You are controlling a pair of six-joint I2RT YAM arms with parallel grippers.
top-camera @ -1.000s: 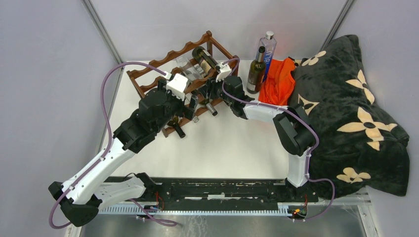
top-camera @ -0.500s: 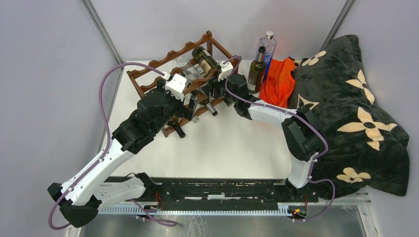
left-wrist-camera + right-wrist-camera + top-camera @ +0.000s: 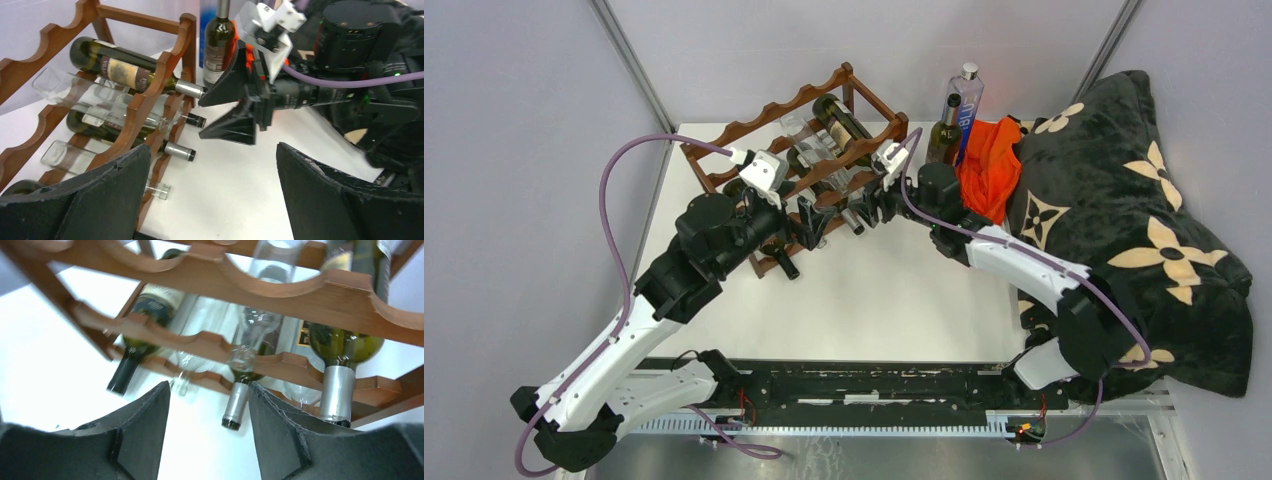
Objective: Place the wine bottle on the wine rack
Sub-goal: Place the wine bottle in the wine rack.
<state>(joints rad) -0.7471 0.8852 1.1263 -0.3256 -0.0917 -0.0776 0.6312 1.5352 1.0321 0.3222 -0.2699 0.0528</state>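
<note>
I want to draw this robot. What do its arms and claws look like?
The left arm and right arm are white links with chunky black joints. A purple cable loops along each. The left gripper and right gripper each have two black wedge-shaped fingers.

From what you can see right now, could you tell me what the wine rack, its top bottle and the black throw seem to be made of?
The wine rack: apparently wood, reddish-brown, smooth satin stain. The top bottle: dark green glass, glossy highlights, paper label, silvery foil-like capsule. The black throw: soft plush fabric, possibly fleece, matte, loosely folded.
</note>
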